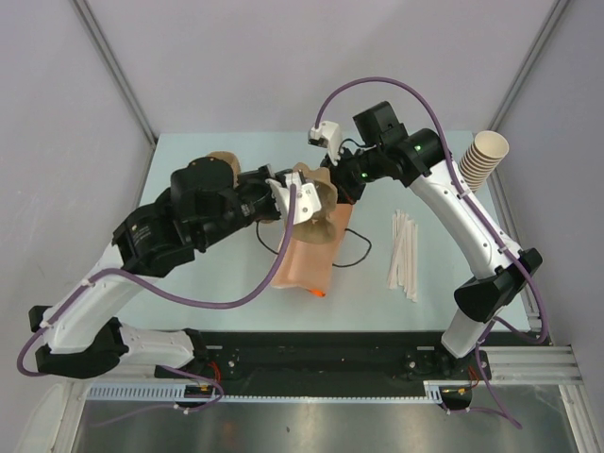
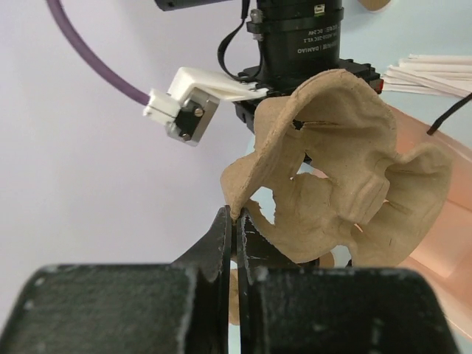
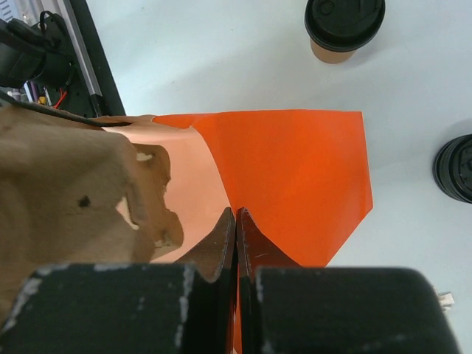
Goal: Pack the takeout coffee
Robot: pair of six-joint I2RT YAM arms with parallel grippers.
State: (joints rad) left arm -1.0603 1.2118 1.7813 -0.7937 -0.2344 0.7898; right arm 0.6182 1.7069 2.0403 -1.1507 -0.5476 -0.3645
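On the table (image 3: 221, 59), upright takeout coffee (image 3: 344, 28)

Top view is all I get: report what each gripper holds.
Observer: The left gripper is shut on the carrier, at its rim.
Operator: Now the right one.
Observer: The right gripper is shut on the edge of the bag.
Operator: Locate the coffee.
Observer: The coffee stands upright and lidded beyond the bag, untouched.
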